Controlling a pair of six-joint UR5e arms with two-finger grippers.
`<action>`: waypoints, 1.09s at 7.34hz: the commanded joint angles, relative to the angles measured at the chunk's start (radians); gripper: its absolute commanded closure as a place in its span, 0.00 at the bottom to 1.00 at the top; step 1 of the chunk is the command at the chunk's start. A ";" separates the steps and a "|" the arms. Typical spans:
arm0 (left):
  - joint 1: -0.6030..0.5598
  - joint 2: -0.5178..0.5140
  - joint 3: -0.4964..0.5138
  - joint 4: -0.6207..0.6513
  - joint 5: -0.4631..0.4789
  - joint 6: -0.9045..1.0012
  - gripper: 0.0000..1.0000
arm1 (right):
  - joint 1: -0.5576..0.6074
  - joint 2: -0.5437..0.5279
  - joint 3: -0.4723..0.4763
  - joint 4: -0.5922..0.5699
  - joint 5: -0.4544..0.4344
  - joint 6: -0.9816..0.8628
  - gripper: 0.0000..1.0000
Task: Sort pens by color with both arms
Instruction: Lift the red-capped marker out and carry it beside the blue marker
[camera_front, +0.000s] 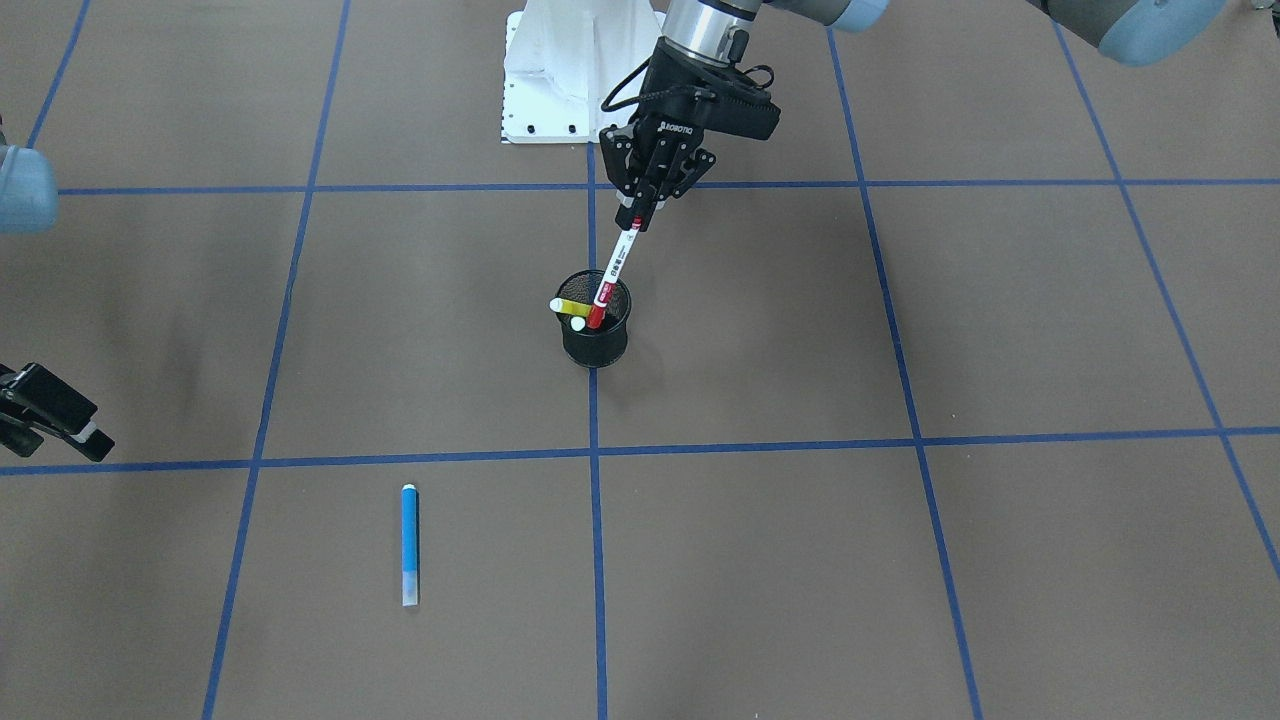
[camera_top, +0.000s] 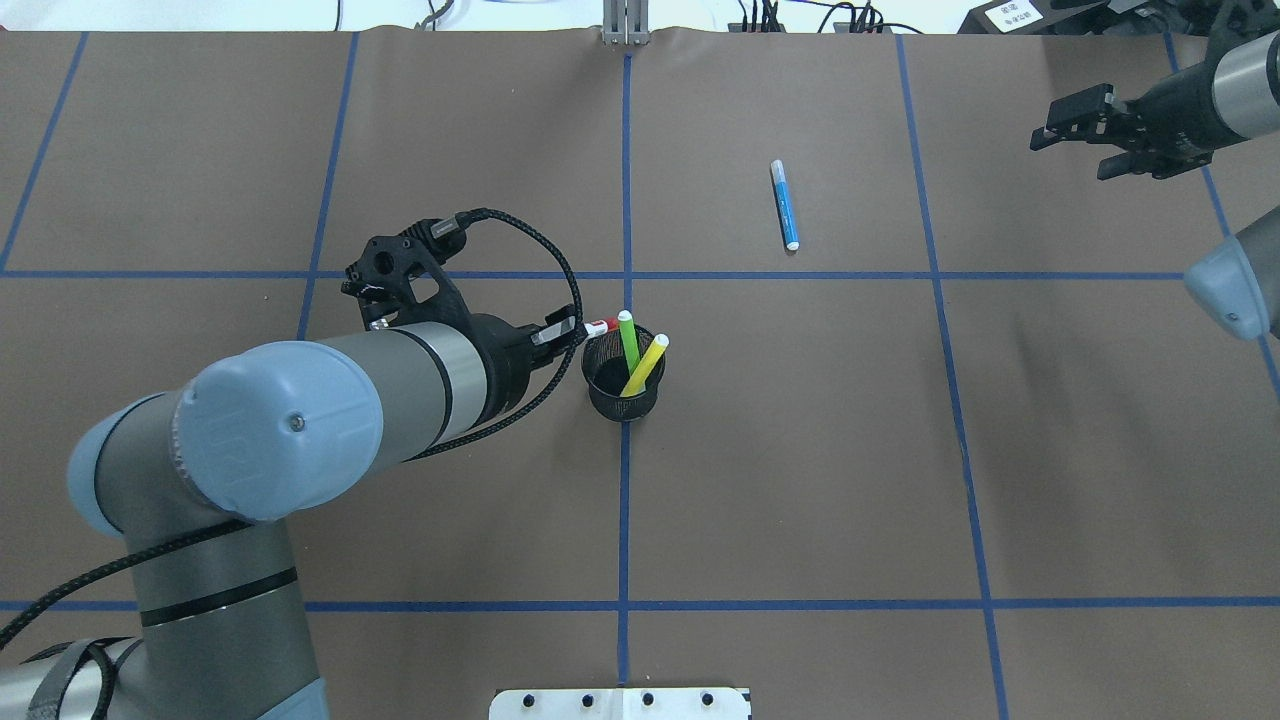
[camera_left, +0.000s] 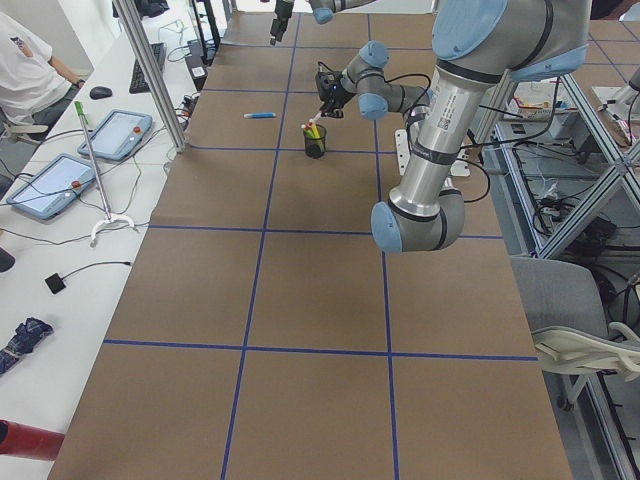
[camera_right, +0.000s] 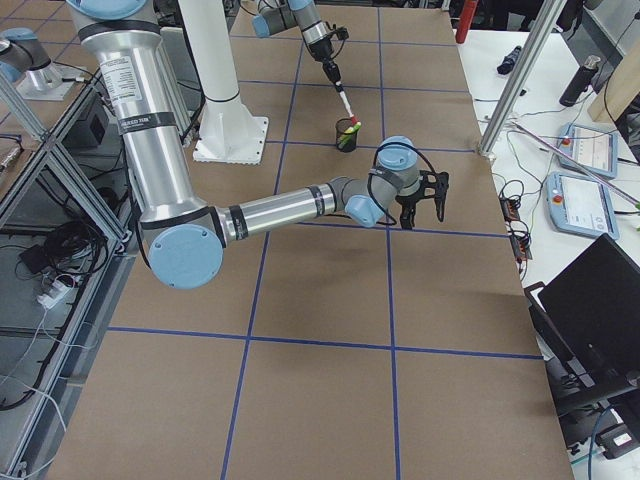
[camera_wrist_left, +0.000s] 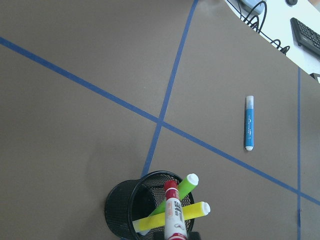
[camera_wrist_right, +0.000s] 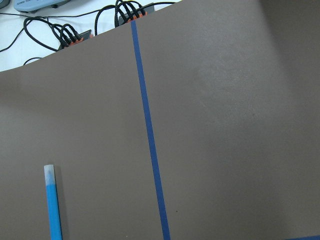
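My left gripper is shut on the top of the white pen with red ends. It holds the pen tilted, with its lower red end at the mouth of the black mesh cup. The pen also shows in the left wrist view. The light green pen and the yellow pen lean in the cup. The blue pen lies flat on the table, far side, toward the right arm. My right gripper is open and empty, far off to the right.
Brown table mat with a blue tape grid. The white pedestal base stands behind the cup. Tablets, cables and a person sit along the operators' side in the exterior left view.
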 joint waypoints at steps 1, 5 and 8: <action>-0.083 -0.055 0.021 0.013 0.000 0.000 1.00 | 0.001 0.000 0.003 0.000 0.000 0.000 0.00; -0.163 -0.355 0.477 -0.064 0.023 0.002 1.00 | 0.009 0.003 0.003 0.000 -0.015 0.001 0.00; -0.161 -0.536 0.910 -0.285 0.113 0.027 1.00 | 0.009 0.000 -0.005 0.000 -0.017 0.002 0.00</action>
